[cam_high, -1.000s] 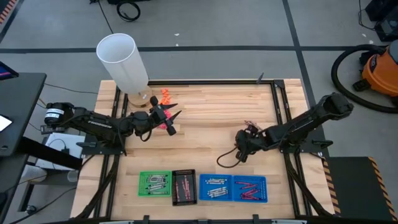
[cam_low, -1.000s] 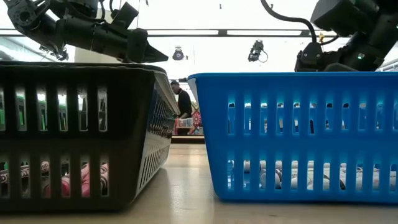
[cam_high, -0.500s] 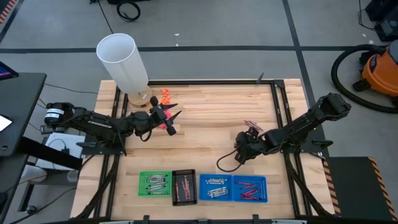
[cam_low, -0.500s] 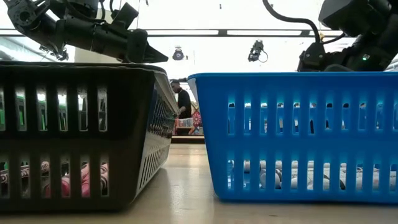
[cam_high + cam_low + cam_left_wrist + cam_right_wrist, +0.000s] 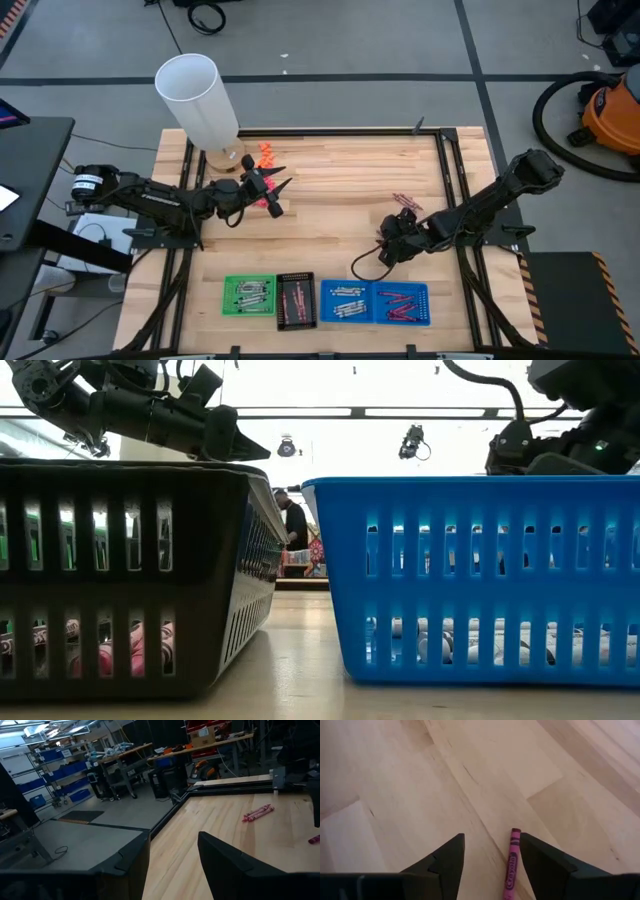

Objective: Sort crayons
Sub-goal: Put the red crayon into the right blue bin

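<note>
Right gripper (image 5: 487, 857): jaws spread, nothing grasped, low over the pale wooden table (image 5: 395, 780); one magenta paper-wrapped crayon (image 5: 511, 862) lies between its fingers. Left gripper (image 5: 275, 185): jaws apart, empty, near the white cylinder (image 5: 197, 100).

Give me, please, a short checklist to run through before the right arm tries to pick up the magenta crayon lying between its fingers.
1. Right gripper open: ok, the jaws stand apart.
2. Magenta crayon between the fingers: ok, though it lies close beside one finger, not centred.
3. Crayon free on the table: ok, nothing else lies near it in the right wrist view.
4. Crayon untouched by the fingers: cannot tell at its near end.
5. Left gripper out of the way: ok, far off near the white tube.
6. Blue tray reachable: ok, it looks close in front of the right arm.
</note>
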### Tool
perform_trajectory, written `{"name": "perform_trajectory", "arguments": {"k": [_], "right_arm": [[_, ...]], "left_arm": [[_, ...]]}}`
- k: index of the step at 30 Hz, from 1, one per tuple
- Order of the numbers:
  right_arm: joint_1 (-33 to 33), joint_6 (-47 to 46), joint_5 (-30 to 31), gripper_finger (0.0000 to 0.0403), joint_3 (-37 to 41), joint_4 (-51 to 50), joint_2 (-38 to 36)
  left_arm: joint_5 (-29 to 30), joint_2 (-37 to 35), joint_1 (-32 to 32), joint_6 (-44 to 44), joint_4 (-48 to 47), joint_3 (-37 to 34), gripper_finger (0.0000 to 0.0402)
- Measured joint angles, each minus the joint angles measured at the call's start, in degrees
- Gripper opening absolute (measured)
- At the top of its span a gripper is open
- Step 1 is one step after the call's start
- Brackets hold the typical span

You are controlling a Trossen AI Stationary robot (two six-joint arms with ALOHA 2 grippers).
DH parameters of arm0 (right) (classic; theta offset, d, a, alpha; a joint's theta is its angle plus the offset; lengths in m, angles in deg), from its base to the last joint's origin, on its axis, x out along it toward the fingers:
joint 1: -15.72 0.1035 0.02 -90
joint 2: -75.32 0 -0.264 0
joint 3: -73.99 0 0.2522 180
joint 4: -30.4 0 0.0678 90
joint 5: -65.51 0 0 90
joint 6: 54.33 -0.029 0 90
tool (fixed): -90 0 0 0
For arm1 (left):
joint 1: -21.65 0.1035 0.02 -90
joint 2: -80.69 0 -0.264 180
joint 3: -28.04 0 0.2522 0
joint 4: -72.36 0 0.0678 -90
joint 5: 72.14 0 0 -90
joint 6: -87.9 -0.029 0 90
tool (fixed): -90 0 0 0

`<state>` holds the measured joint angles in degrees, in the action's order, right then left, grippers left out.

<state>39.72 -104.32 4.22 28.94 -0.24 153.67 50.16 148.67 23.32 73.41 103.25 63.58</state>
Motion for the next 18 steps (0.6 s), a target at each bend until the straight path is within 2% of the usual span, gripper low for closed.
{"name": "perform_trajectory", "arguments": {"k": [4, 14, 18], "right_arm": [[1.2, -2.56, 2.46, 0.0197, 0.16, -2.32, 1.29], [3.38, -6.48, 3.46, 0.0195, 2.99, 1.66, 6.32], [4.22, -6.67, 4.37, 0.0171, 2.82, 2.15, 8.29]], "left_arm": [[0.0, 0.0, 0.0, 0.2, 0.02, 0.0, 0.0176], [-0.01, 0.0, 0.0, 0.4, 0.02, 0.0, 0.0176], [0.0, 0.0, 0.0, 0.4, 0.02, 0.0, 0.0176]]}}
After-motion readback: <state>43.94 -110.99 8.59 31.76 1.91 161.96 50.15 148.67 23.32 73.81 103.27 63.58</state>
